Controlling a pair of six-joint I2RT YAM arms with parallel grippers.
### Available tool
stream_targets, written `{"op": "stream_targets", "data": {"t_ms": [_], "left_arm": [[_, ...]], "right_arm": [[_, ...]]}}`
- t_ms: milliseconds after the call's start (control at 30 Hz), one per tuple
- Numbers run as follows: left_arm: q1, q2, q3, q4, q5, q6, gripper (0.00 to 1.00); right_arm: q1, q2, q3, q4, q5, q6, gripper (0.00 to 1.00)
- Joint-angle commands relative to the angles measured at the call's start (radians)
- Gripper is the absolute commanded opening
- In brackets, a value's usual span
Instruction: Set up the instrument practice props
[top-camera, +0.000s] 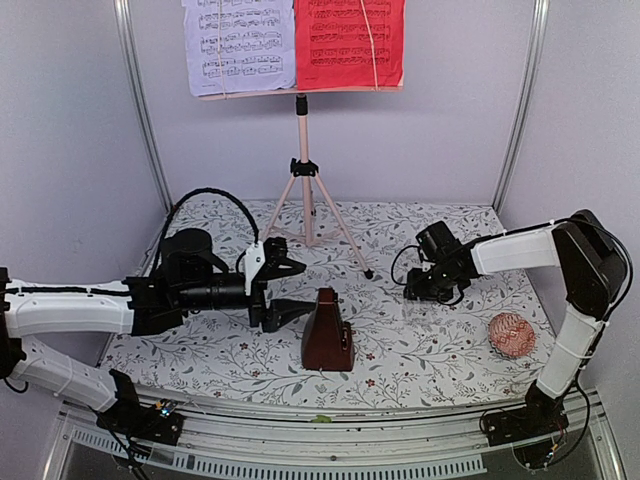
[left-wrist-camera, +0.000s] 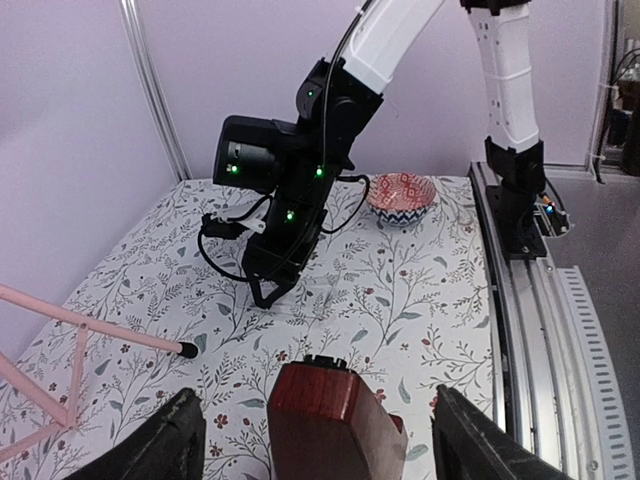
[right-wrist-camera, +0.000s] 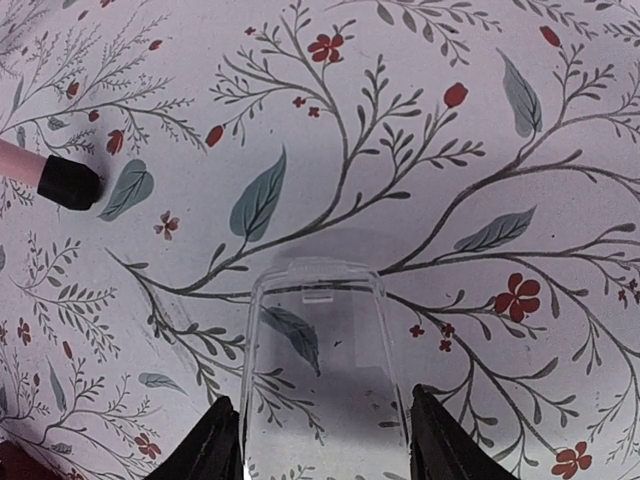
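The pink music stand (top-camera: 304, 185) is upright at the back, with a lilac sheet (top-camera: 238, 45) and a red sheet (top-camera: 350, 40) on its desk. The dark brown metronome (top-camera: 328, 332) stands on the flowered cloth in front of it. My left gripper (top-camera: 300, 288) is open just left of it. In the left wrist view the metronome's top (left-wrist-camera: 325, 410) sits between the fingers (left-wrist-camera: 178, 445) with gaps on both sides. My right gripper (top-camera: 415, 285) points down at the cloth, open around a clear plastic cover (right-wrist-camera: 320, 360). A stand foot (right-wrist-camera: 68, 184) lies to its left.
A small pink-red round thing (top-camera: 510, 335) sits at the right front of the cloth (top-camera: 420, 360); it looks like a patterned bowl (left-wrist-camera: 400, 198) in the left wrist view. Metal frame posts (top-camera: 140, 100) rise at the back corners. A rail (top-camera: 330, 425) runs along the near edge.
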Motion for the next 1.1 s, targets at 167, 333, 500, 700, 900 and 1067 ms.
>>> {"op": "stream_targets", "data": {"t_ms": [167,333,500,700,900,1067], "left_arm": [[-0.001,-0.025,-0.019,0.035,-0.001,-0.039,0.79],[-0.001,-0.021,-0.014,0.028,-0.004,-0.036,0.79],[-0.001,-0.001,-0.014,0.011,0.002,-0.032,0.79],[-0.001,0.032,-0.002,-0.007,0.01,-0.035,0.79],[-0.001,0.077,0.031,-0.026,0.005,-0.055,0.78],[-0.002,0.111,0.063,-0.053,0.002,-0.081,0.77]], "right_arm": [[-0.007,-0.048,-0.019,0.034,-0.027,0.017,0.8],[-0.006,-0.117,-0.041,0.079,-0.064,-0.012,0.85],[0.027,-0.277,-0.17,0.318,-0.24,-0.137,0.85],[0.146,-0.453,-0.351,0.616,-0.349,-0.33,0.82],[0.186,-0.528,-0.496,0.85,-0.501,-0.405,0.69],[0.232,-0.515,-0.513,0.91,-0.562,-0.421,0.54]]}}
